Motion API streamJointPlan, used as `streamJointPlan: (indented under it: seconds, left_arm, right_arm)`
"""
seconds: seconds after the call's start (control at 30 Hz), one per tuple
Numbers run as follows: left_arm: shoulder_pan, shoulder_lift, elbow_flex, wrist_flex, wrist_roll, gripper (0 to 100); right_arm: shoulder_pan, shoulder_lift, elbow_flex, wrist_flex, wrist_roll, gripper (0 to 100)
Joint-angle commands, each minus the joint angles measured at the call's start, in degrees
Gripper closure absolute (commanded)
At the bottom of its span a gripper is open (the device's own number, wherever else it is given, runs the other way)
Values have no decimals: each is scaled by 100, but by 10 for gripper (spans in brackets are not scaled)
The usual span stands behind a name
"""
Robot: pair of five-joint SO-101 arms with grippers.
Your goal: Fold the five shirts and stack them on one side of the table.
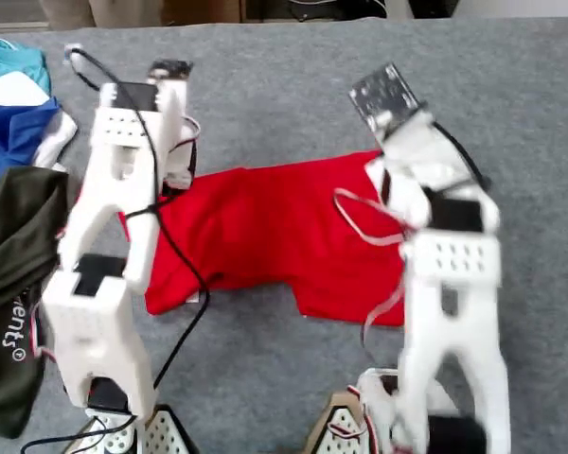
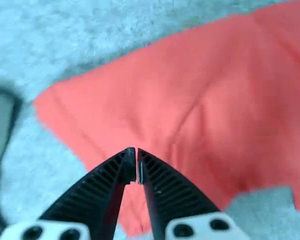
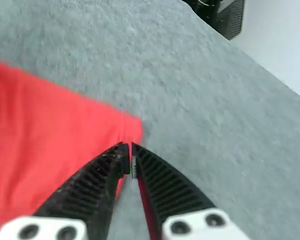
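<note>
My right gripper (image 3: 129, 152) is closed above the red shirt (image 3: 45, 135) at its corner, I think for folding; my left gripper (image 2: 135, 156) is closed above the same shirt.

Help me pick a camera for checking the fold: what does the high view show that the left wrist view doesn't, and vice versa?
High view adds: the left arm and right arm, the whole red shirt, and the pile of other shirts at the table's edge. Left wrist view adds: the left gripper close up, shut, over the red cloth. Shared: the red shirt on the grey table.
</note>
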Motion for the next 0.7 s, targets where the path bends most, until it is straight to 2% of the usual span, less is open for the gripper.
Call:
streamJointPlan:
  seconds: [0.0, 0.13, 0.3, 0.43, 0.67]
  left_arm:
    - [53, 558, -255, -396, 53, 981]
    - [-44, 1138, -264, -440, 26, 981]
    - [-316, 1490, -571, -448, 0, 981]
    - [-633, 1780, -1134, -448, -97, 981]
    - [-844, 2404, -2251, -404, -774, 981]
  right_arm:
    - [-101, 1262, -734, -536, -369, 976]
    - [-57, 2703, -1631, -510, -800, 976]
    - [110, 4435, -2800, -466, -862, 976]
    - [365, 5648, -3881, 158, -862, 976]
    - [629, 7073, -6026, 1565, -853, 976]
